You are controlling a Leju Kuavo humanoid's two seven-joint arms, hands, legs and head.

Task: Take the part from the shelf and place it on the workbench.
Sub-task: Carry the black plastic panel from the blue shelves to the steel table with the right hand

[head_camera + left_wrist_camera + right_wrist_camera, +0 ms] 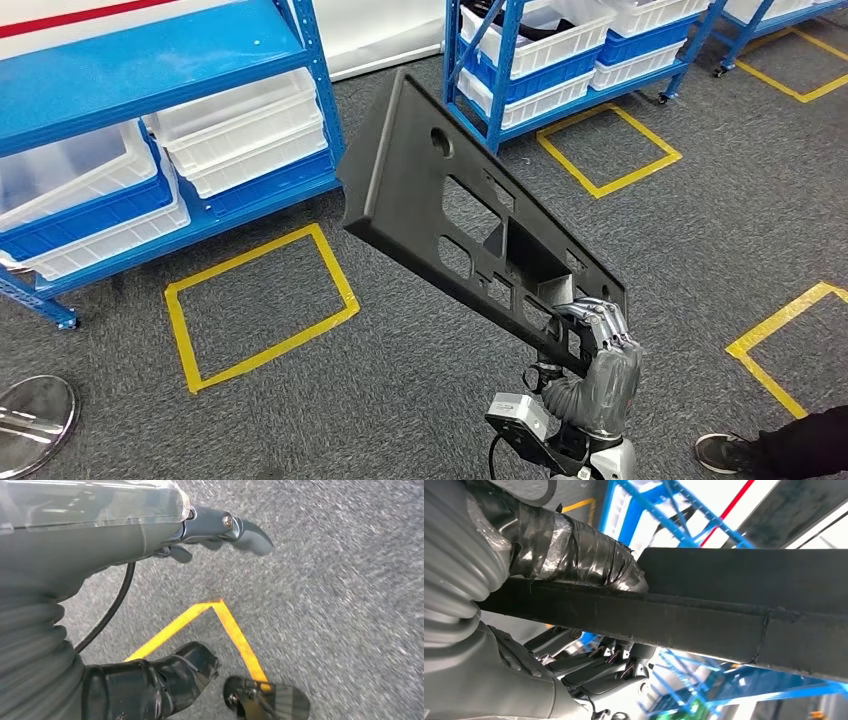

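Note:
The part (440, 200) is a long black plastic panel with several cut-outs and a round hole. It stands tilted in mid-air over the grey carpet, its upper end toward the blue shelf. My right hand (600, 360) grips its lower end, fingers wrapped over the edge. In the right wrist view the panel's edge (734, 615) runs across the picture, with the taped thumb (574, 550) on one side and the dark fingers (594, 670) on the other. My left hand (150, 535) hangs over the floor, fingers (225, 527) stretched out and holding nothing.
A blue shelf (150, 60) holding white bins stands at the back left, and another (540, 50) at the back centre. Yellow tape squares (260, 300) mark the carpet. A person's shoe (730, 452) is at the lower right, a round metal base (35, 420) at the lower left.

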